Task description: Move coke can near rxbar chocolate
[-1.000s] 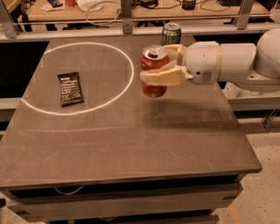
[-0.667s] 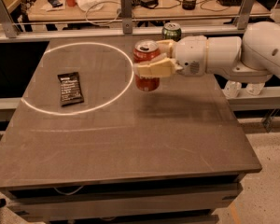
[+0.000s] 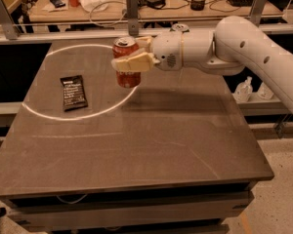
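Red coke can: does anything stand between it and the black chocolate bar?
Nothing visible. The pincer holds the red aluminium coke can over the dark tabletop; only bare surface separates it from the black-wrapped rxbar chocolate.

I can't read a single word from here. The bar (image 3: 73, 92) lying on the table (image 3: 161, 145) has white lettering at the top of its black wrapper, but I can't make out what it says. The red can (image 3: 128, 80) shows me no legible script either: the tool (image 3: 122, 62), clamped round its middle over the table's far half, covers part of its side.
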Action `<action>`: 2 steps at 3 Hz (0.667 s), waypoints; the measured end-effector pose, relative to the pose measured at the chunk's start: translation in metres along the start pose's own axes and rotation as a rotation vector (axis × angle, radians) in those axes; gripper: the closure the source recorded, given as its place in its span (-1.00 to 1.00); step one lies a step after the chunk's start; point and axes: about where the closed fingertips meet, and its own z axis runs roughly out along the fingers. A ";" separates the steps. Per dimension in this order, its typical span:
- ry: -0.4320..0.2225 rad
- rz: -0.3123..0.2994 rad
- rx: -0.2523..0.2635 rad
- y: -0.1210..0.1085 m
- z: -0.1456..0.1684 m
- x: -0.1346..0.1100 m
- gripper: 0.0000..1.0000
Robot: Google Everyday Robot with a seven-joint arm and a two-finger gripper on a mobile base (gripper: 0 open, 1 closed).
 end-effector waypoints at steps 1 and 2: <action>-0.032 -0.025 -0.044 0.003 0.037 -0.003 1.00; -0.034 -0.057 -0.073 0.004 0.068 0.001 1.00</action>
